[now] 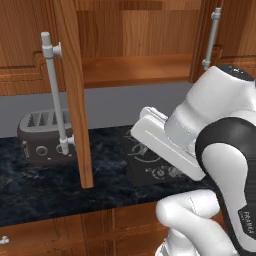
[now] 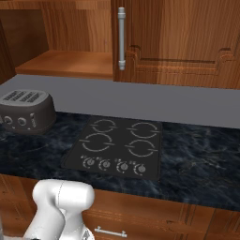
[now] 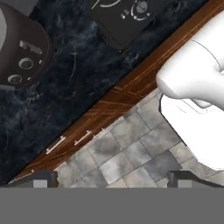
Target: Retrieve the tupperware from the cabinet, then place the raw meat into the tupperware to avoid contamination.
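Your cabinet (image 1: 75, 95) door stands open over the counter (image 2: 197, 154) beside the toaster (image 2: 26, 111); jaws spread, holding nothing; tub and meat unseen, every step remains.

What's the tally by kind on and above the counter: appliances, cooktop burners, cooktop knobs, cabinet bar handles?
Toaster: 1
Cooktop: 1
Burner rings on the cooktop: 4
Knobs along its front edge: 4
Grey bar handles on the wall cabinet doors: 2, one on the open door and one on the shut door
Total: 12
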